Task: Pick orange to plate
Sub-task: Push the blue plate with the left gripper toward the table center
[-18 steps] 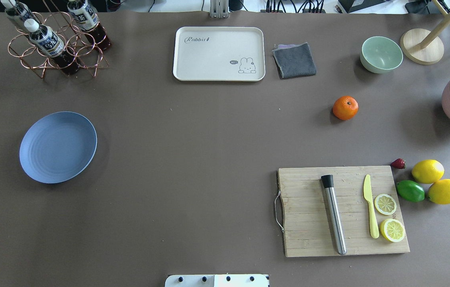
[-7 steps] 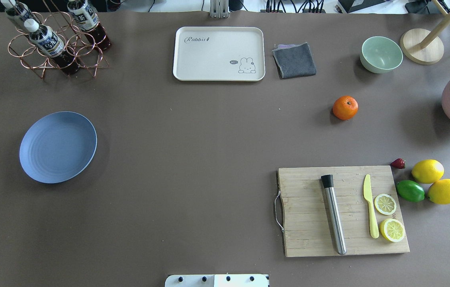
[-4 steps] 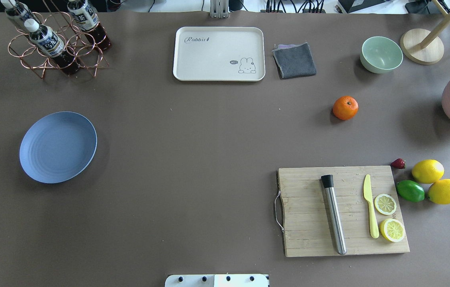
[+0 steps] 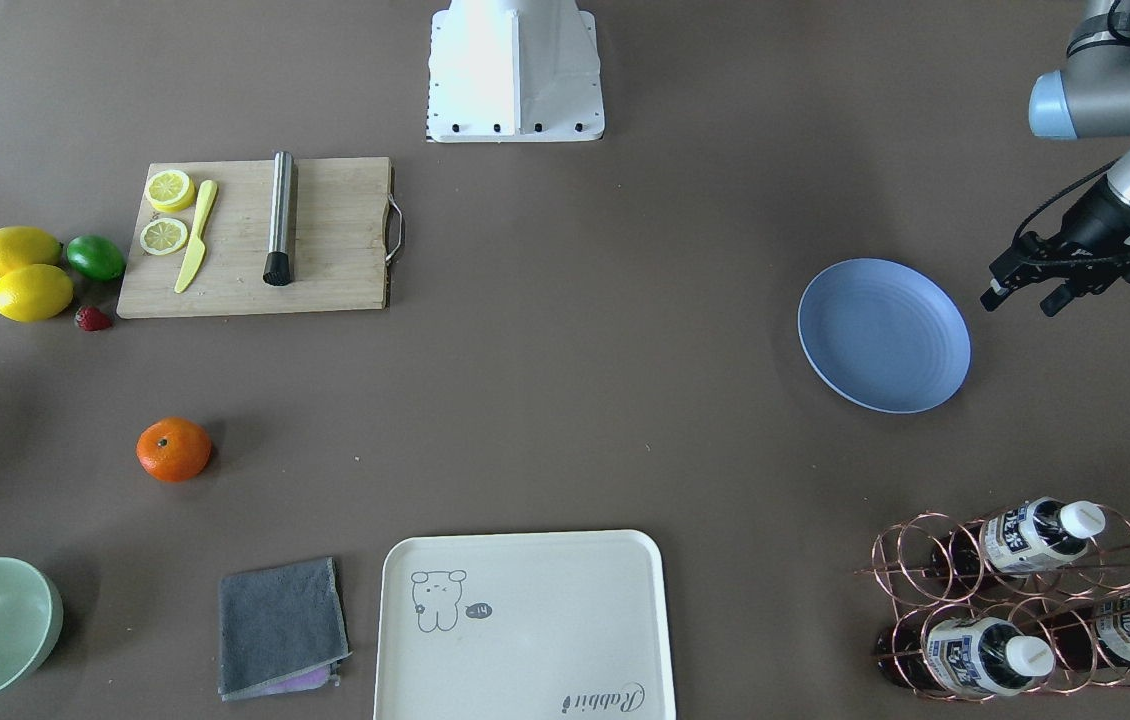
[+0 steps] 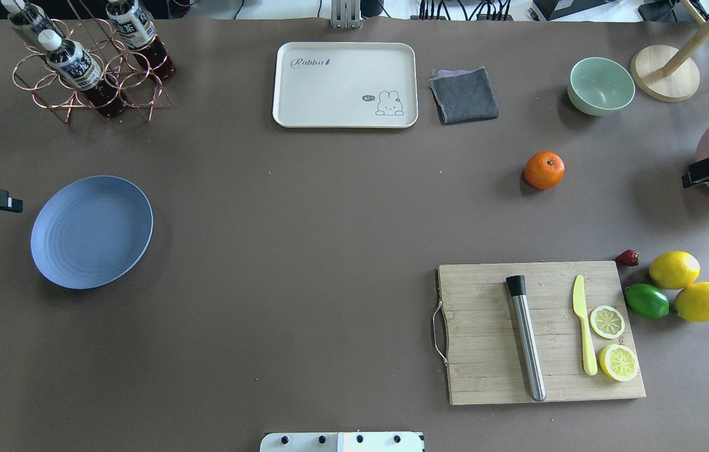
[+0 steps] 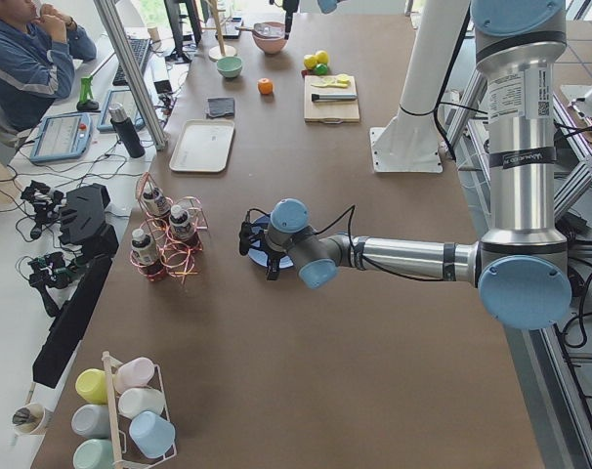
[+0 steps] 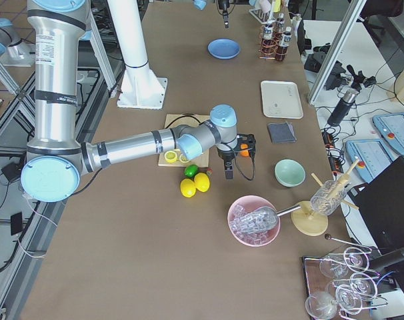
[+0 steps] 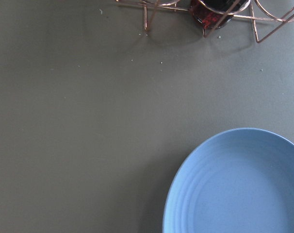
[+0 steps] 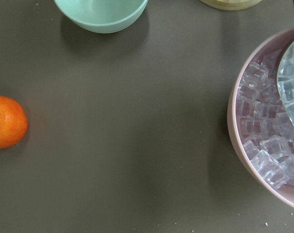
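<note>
now both grippers have come into the overhead view, which showed only the table a moment ago. the left gripper (image 4: pixel 1018 300) has its jaws apart and empty, hanging just outside the rim of the plate (image 5: pixel 91 232). the right gripper (image 5: pixel 690 177) also carries nothing; in the right-side view its two fingers show apart. it hangs above the table in front of the pink ice bowl (image 9: pixel 233 116). the orange (image 5: pixel 544 169) lies untouched on the bare table, near the right gripper but clear of it, and well apart from the plate on the far side. so the reach has only just begun. the right arm looks the better placed to take the fruit.
</note>
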